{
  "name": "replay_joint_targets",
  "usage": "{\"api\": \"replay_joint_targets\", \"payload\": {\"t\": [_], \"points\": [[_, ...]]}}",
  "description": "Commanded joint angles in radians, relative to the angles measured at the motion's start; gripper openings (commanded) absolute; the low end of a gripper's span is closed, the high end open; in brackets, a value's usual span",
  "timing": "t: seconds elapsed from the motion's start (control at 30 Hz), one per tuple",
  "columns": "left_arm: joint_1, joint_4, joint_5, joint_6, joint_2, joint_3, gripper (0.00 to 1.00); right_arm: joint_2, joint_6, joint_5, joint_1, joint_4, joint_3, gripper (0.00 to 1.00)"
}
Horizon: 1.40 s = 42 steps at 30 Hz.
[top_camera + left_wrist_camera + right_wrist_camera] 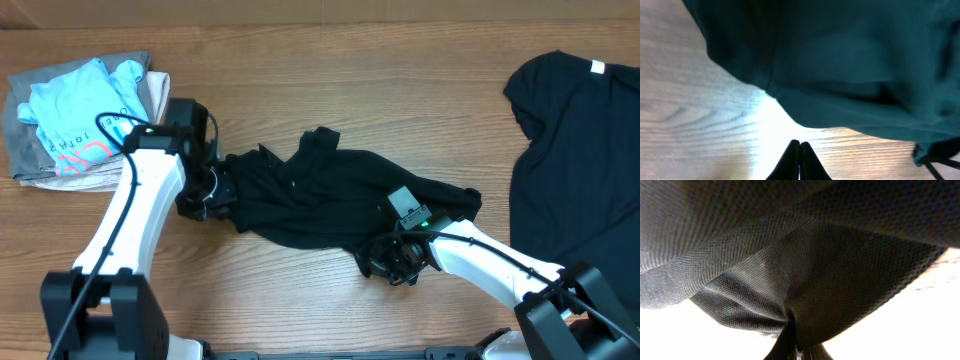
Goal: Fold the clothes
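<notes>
Status: early, no fold made yet.

- The crumpled black soft-fabric T-shirt [320, 195] lies bunched in a long heap mid-way across the wooden counter [330, 80], with the sleeves and hem not laid out.
- The left fingers [790, 161] are pressed together over bare wood at the shirt's left end. No cloth shows between them.
- The right fingers [782, 349] pinch a gather of the same shirt at its lower right edge.
- A second black T-shirt [575, 160] lies spread at the right edge, unfolded.
- A pile of pale blue and grey garments [75, 120] sits at the far left corner.

Left to do, by my reading: spread the shirt flat, fold it, then handle the second one.
</notes>
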Motion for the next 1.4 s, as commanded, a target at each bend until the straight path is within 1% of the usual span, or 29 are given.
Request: {"api": "replay_joint_targets", "payload": {"t": [0.0, 0.1, 0.23, 0.43, 0.6, 0.7, 0.83, 0.93, 1.0, 1.1, 1.27, 1.37], "points": [[-0.003, 0.004, -0.042, -0.080, 0.038, -0.045, 0.04, 0.022, -0.006, 0.028, -0.002, -0.002, -0.016, 0.04], [-0.003, 0.039, -0.072, -0.108, 0.049, -0.080, 0.04, 0.022, -0.006, 0.028, -0.002, -0.002, -0.016, 0.04], [-0.003, 0.108, -0.075, -0.148, 0.052, -0.137, 0.04, 0.022, -0.006, 0.028, -0.002, -0.002, -0.016, 0.04], [-0.003, 0.259, -0.073, -0.185, 0.052, -0.239, 0.04, 0.022, -0.007, 0.028, -0.003, -0.002, -0.016, 0.04], [-0.003, 0.390, -0.048, -0.183, 0.052, -0.300, 0.04, 0.022, -0.006, 0.028, -0.003, -0.002, -0.016, 0.04], [-0.003, 0.432, -0.011, -0.182, 0.050, -0.293, 0.04, 0.022, -0.006, 0.028, -0.004, -0.002, -0.015, 0.04], [-0.008, 0.433, 0.089, -0.181, 0.048, -0.226, 0.04, 0.022, -0.006, 0.028, -0.004, -0.002, -0.015, 0.04], [-0.024, 0.443, 0.116, -0.182, 0.048, -0.192, 0.04, 0.022, -0.006, 0.028, -0.004, -0.001, -0.015, 0.04], [-0.042, 0.483, 0.138, -0.187, 0.048, -0.190, 0.04, 0.022, -0.006, 0.027, -0.004, -0.001, -0.015, 0.04], [-0.084, 0.544, 0.119, -0.190, 0.052, -0.190, 0.04, 0.022, -0.006, 0.027, -0.004, 0.002, -0.015, 0.04], [-0.191, 0.660, 0.001, -0.190, 0.082, -0.194, 0.04, 0.022, -0.006, 0.028, -0.004, -0.001, -0.015, 0.04], [-0.238, 0.718, -0.010, -0.190, 0.124, -0.194, 0.04, 0.022, -0.006, 0.028, -0.004, -0.001, -0.015, 0.04]]}}
